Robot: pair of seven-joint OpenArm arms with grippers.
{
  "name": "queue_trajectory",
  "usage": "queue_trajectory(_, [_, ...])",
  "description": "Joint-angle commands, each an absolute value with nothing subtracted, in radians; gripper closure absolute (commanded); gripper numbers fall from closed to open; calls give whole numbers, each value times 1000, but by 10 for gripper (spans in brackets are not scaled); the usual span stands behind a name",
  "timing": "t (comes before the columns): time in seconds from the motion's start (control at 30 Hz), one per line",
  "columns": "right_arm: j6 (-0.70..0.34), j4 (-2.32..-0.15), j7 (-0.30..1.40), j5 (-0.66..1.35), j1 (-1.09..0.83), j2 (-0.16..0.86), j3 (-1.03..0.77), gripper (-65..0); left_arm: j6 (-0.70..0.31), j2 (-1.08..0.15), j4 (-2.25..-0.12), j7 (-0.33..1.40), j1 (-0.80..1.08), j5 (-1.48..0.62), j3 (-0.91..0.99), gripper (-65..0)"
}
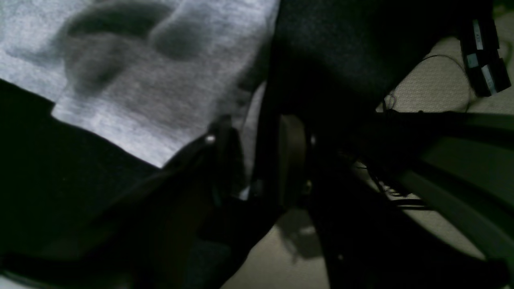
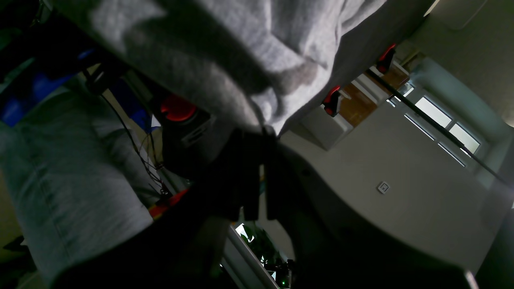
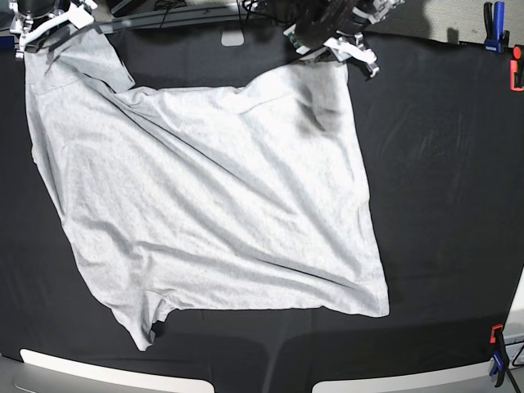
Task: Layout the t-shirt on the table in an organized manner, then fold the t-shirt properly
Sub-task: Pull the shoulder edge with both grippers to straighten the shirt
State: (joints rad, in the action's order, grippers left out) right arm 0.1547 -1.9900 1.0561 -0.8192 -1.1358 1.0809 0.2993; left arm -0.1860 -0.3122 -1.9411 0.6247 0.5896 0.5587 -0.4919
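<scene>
- T-shirt (image 3: 205,205): spread skewed across the table (image 3: 442,180), blank side up; one top corner is drawn to the far left of the overhead view, the other to the far middle, with diagonal creases running between them. One sleeve (image 3: 151,323) lies bunched at the near edge.
- Right gripper (image 2: 263,132): pressed together, pinching a bunched fold of the t-shirt, as its wrist view shows.
- Left gripper (image 1: 257,132): at the far-middle corner, with cloth lying between the fingers. The dark wrist view does not settle whether they are clamped on it or loose; cannot tell.
- Step in hand, judged: squaring out the layout.
- Doing it well, judged: confirm a firm hold on both corners, then draw them apart level and parallel to the far edge. Keep the cloth low and taut so the creases pull flat, and set it down further from the far edge.
- Risk, judged: a loose left hold lets that corner slip and fold under.
</scene>
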Motion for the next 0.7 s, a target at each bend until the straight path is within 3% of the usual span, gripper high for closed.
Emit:
queue_trajectory(0.0, [166,-2001,1066,-834,-1145,1094,295,0,-121,-314,-1950,628,579,639,-481,-141])
queue_trajectory(0.37, [166,-2001,1061,-834,-1145,1094,295,0,-89,-316,-1950,688,579,654,-479,-132])
queue_trajectory(0.43, [166,-2001,1059,-834,-1145,1094,295,0,-81,-316,-1950,688,579,654,-479,-165])
queue_trajectory(0.57, [166,-2001,1058,-834,-1145,1094,295,0,59,-316,-1950,688,579,654,-479,-263])
queue_trajectory(0.67, [166,-2001,1058,-834,-1145,1094,295,0,83,-316,-1950,688,579,654,-479,-271])
